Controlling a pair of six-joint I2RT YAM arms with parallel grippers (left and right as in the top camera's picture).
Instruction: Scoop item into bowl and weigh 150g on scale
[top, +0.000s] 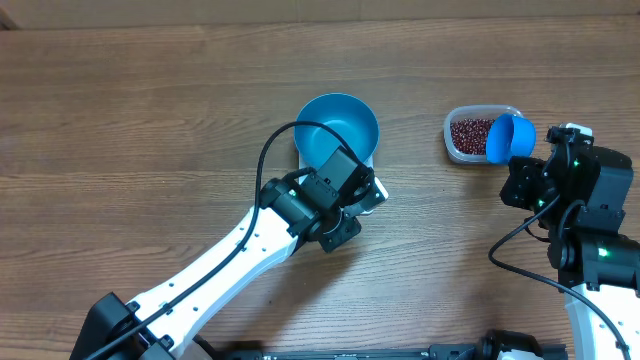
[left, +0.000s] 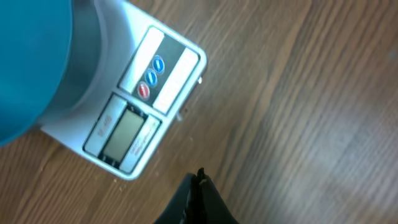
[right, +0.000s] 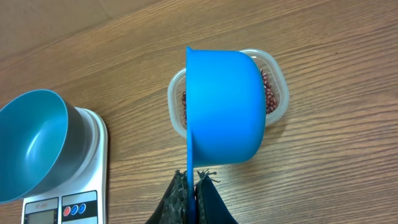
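Note:
The blue bowl (top: 340, 128) (right: 31, 140) stands empty on the white scale (left: 134, 127) (right: 81, 193) at the table's middle. Red-brown beans (top: 470, 133) (right: 271, 93) lie in a clear plastic tub (top: 455, 140) at the right. My right gripper (right: 193, 180) is shut on the thin handle of a blue scoop (right: 224, 106) (top: 510, 138), held on its side over the tub. My left gripper (left: 199, 177) is shut with nothing in it and hovers just in front of the scale's display (left: 127, 130).
The left arm (top: 250, 240) stretches from the bottom left across the wooden table to the scale. The right arm's body (top: 590, 210) stands at the right edge, close to the tub.

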